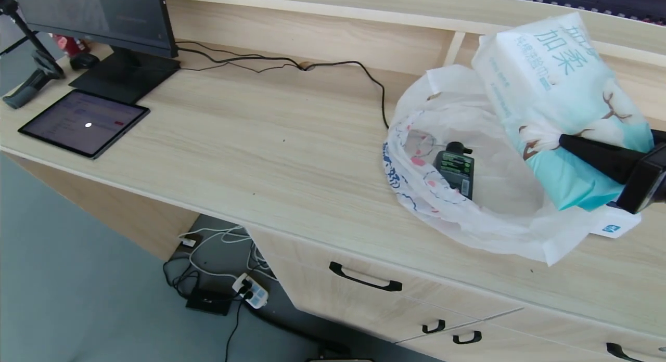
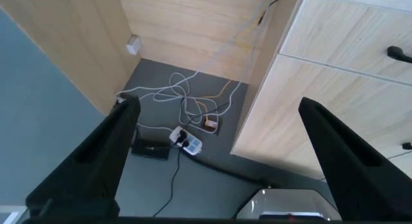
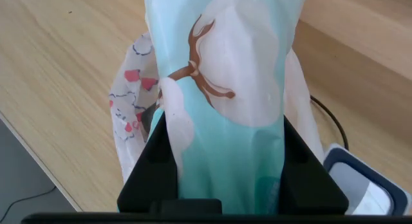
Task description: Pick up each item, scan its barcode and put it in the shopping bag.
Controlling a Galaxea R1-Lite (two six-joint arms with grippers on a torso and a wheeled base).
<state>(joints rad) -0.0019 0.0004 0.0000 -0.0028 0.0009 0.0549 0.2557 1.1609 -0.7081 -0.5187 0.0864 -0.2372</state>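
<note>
My right gripper [image 1: 564, 143] is shut on a white and teal tissue pack [image 1: 562, 91], holding it tilted over the mouth of the white shopping bag [image 1: 416, 180] on the counter. In the right wrist view the tissue pack [image 3: 225, 108] sits between the black fingers [image 3: 154, 159], with the shopping bag [image 3: 129, 102] below. A dark bottle [image 1: 455, 167] with a barcode label lies inside the bag. My left gripper [image 2: 219, 140] hangs open above counter height, over the floor, with nothing between its fingers.
A monitor [image 1: 99, 18], a tablet [image 1: 83, 121] and a handheld scanner on a stand [image 1: 31, 70] sit at the counter's left end. A black cable [image 1: 333, 65] runs along the back. Drawers with black handles [image 1: 364, 279] face front. Cables and a power strip [image 2: 187, 141] lie on the floor.
</note>
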